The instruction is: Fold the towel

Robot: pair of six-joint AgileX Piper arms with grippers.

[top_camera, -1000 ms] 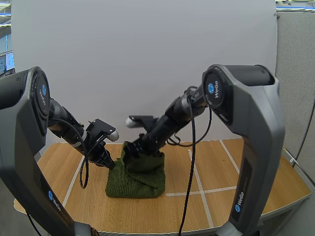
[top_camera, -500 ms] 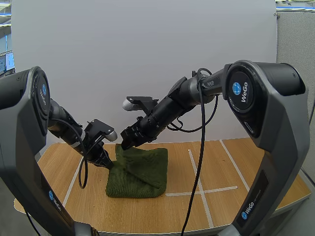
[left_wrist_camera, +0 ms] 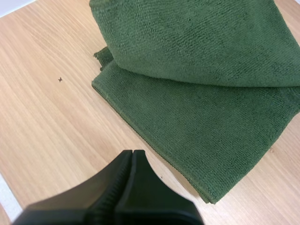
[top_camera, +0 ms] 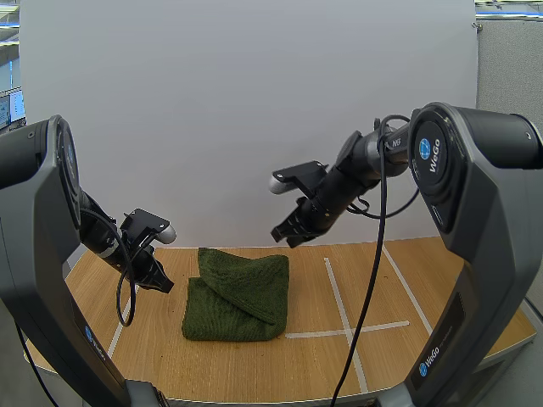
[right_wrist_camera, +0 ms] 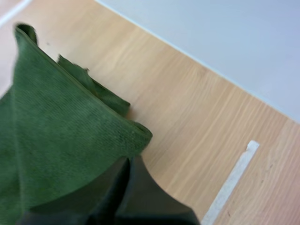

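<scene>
Two claws are mine, and the left is pressed shut while the right is still closing, with nothing in them. My left claw (top_camera: 161, 285) hangs low near the left edge of the dark green fluffy cloth towel (top_camera: 237, 297). My right claw (top_camera: 284, 236) hangs up in the air past the towel's far right corner, not touching it. The towel lies in the middle of the light brown wooden table (top_camera: 399, 297). It is doubled over, and the top flap sits a bit slanted, so the lower layer peeks out on the left. I think the fold is laid down and both claws are already clear of it. If I touch it again I should go gently, so no finger catches the soft cloth and drags the flap open. If the edges need to match better, I should nip one corner only and slide it gently. I count one towel, two claws, one table and at least three thin white tape lines (top_camera: 335, 297) on the wood.
</scene>
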